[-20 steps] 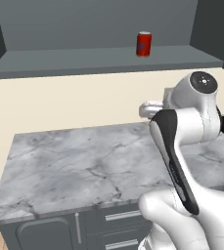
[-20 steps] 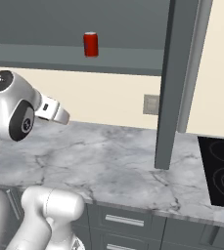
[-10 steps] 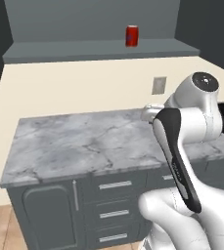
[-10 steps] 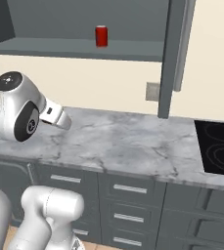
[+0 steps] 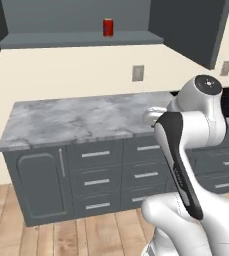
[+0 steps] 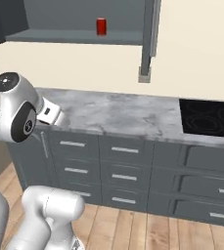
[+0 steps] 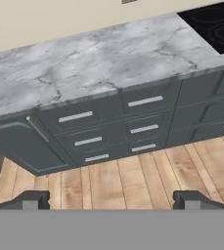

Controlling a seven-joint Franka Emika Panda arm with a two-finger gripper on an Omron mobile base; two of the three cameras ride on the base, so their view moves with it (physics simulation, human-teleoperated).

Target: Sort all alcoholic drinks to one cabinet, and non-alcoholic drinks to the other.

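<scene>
Marble counter [image 5: 81, 117]: bare top, front edge over grey drawers [image 6: 125, 171]. Red soda can [image 5: 108, 27] upright on the open cabinet [image 5: 81, 39] shelf above the counter, near its front lip. Gripper [image 7: 111, 199] off the counter's front edge, fingers spread wide, grasping nothing.

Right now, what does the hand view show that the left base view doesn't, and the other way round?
The hand view alone gives the open pincer, its two tips set wide apart with nothing between them, over the wood floor. The left base view alone gives the red can standing on the open cabinet shelf, and the wall outlet. Both show the marble counter, the grey drawers and the black cooktop.
</scene>
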